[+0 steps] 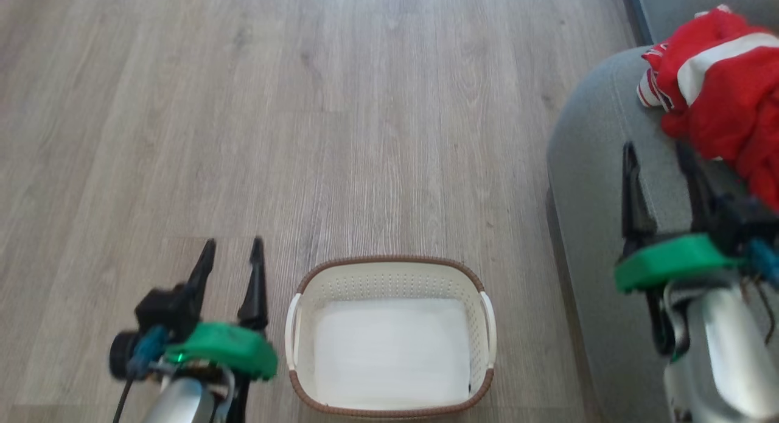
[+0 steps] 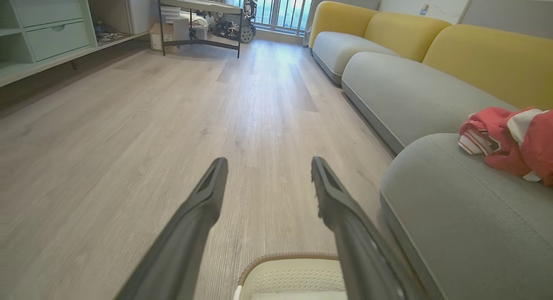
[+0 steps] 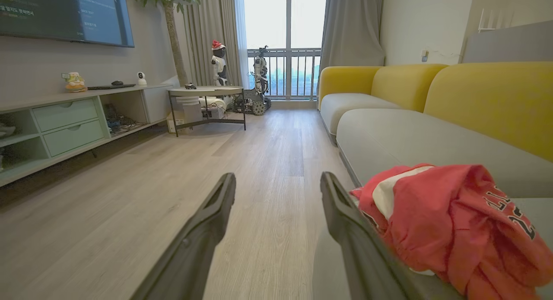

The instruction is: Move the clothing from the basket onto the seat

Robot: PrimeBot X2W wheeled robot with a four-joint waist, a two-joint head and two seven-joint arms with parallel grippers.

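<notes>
On the seat (image 1: 596, 179), the clothing (image 1: 724, 88) lies heaped by my right gripper (image 1: 655, 148); the right wrist view adds its dark lettering. Head view gives me the basket (image 1: 389, 262), bottom bare, left gripper (image 1: 234, 243) beside it, both grippers spread apart, grasping nothing.

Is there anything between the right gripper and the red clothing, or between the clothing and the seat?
Nothing visible stands in the way. The clothing already lies on the seat, and the open right gripper hangs close beside it with nothing between them. The basket is empty.
</notes>
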